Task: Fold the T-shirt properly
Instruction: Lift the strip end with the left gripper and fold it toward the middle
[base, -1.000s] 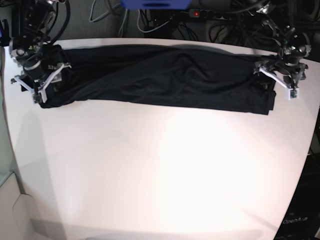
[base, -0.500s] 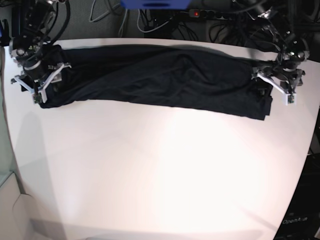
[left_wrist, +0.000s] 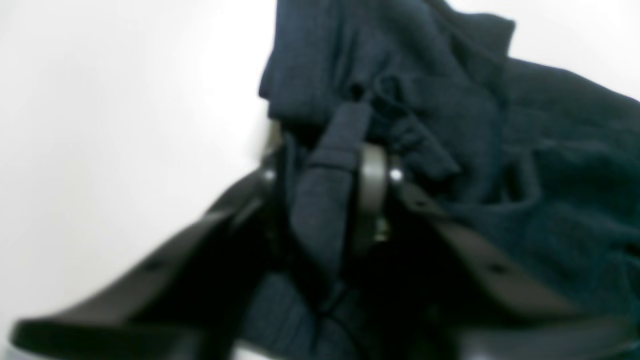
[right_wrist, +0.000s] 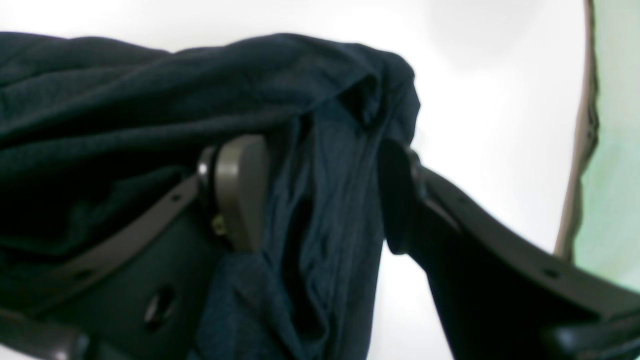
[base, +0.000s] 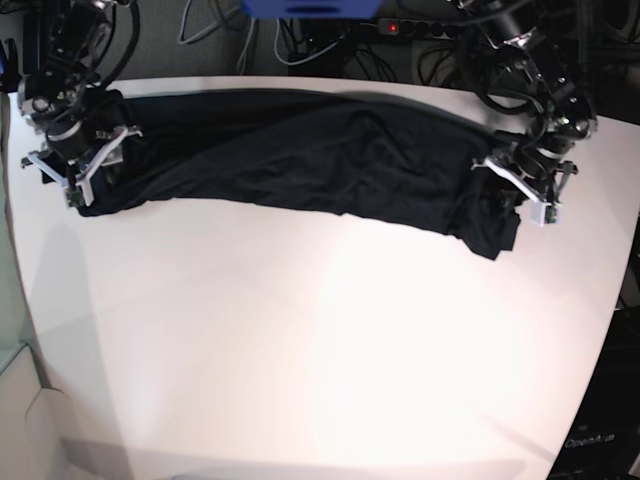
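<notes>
T-shirt (base: 300, 150) — long dark band across upper part of white bench (base: 320, 350). Left tool (base: 520, 190), upper right of frame, clenched on bunched end, likely for folding inward. Right tool (base: 85, 165), upper left — jaws parted astride cloth, apparently ungripped.

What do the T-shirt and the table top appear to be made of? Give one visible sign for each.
T-shirt: thin, soft knit fabric, probably cotton jersey, matte dark navy; it bunches into limp folds, and the wrist views show a fine weave.
Table: smooth, hard white surface, possibly laminate; it shows a soft glare and no grain.
</notes>
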